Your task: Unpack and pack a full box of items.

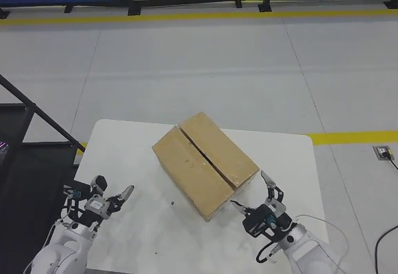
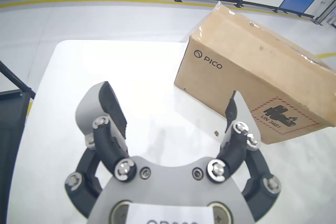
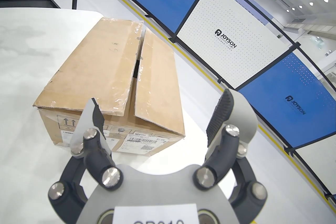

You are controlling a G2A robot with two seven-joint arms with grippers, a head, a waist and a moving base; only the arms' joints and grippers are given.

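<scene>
Ahead, box [image 3: 110,72] (closed) beyond right fingers [image 3: 225,109]

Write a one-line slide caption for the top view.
Cardboard box, flaps down, askew on the white table; left gripper and right gripper open, neither touching it.

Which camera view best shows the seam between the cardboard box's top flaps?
The right wrist view: the seam shows as a dark gap between the flaps. The top view shows it as a thin line; the left wrist view shows the box side-on, the seam unclear.
</scene>
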